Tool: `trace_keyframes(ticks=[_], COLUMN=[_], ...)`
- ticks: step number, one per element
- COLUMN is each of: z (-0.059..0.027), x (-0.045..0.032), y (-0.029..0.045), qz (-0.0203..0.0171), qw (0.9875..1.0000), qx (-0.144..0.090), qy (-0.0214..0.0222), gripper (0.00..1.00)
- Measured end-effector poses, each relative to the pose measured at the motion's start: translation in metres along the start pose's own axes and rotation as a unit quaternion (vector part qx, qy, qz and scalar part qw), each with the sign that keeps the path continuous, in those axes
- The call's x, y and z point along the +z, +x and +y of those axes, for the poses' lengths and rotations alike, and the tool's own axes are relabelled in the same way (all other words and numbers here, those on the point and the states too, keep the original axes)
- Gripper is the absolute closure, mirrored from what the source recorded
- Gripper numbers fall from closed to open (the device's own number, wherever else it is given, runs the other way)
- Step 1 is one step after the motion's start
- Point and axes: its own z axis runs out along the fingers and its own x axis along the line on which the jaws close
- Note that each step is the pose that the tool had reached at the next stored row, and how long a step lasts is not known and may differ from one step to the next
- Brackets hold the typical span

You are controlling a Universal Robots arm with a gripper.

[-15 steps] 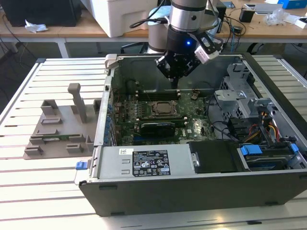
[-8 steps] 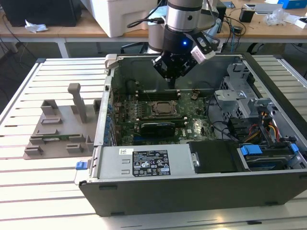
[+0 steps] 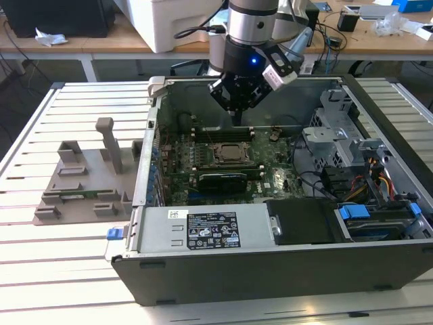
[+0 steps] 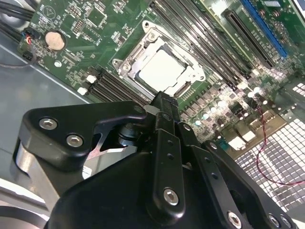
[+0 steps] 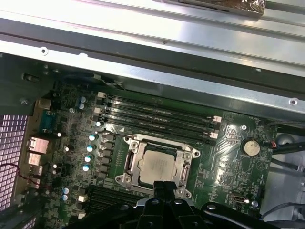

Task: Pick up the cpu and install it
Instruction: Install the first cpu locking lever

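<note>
The cpu (image 4: 161,71) is pale silver, and its socket frame (image 4: 131,62) is a brighter bare-metal grey. The motherboard (image 5: 224,162) is deep green, speckled with small silver solder points. Its memory slots (image 5: 157,117) are black with white end clips, and a coin battery (image 5: 251,147) is silver. In the second wrist view a long slot (image 4: 264,28) is blue, a thin wire (image 4: 258,148) is red, and a panel (image 4: 281,148) shows a fine grid of square holes. The gripper (image 3: 237,120) is matt black. The computer case (image 3: 270,271) is dark grey, with blue clips (image 3: 354,211) and a white label (image 3: 212,230) printed in black. The surface (image 3: 40,128) is off-white with ribbed stripes. The fixture blocks (image 3: 81,179) are grey-brown.
</note>
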Motion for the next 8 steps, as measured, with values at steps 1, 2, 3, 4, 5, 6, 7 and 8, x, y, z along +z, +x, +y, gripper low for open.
trace_keyframes(ticks=[1, 2, 3, 4, 5, 6, 7, 8], z=[0.0002, 0.0005, 0.0009, 0.0011, 0.0014, 0.0016, 0.0019, 0.0021], x=[0.0001, 0.0002, 0.0002, 0.0003, 0.0004, 0.0005, 0.0005, 0.0006], y=[0.0012, 0.0027, 0.0044, 0.0056, 0.0071, 0.0078, 0.0096, 0.0102], qz=[0.0000, 0.0000, 0.0000, 0.0000, -0.0001, -0.0001, 0.0000, -0.0001], qw=[1.0000, 1.0000, 1.0000, 1.0000, 1.0000, 1.0000, 1.0000, 1.0000], qx=[0.000, 0.000, 0.000, 0.000, 0.000, 0.000, 0.000, 0.000], qy=[0.0000, -0.0001, 0.0000, 0.0000, -0.0001, -0.0001, 0.0000, 0.0000], gripper=[0.89, 0.89, 0.89, 0.89, 0.89, 0.89, 0.89, 0.89])
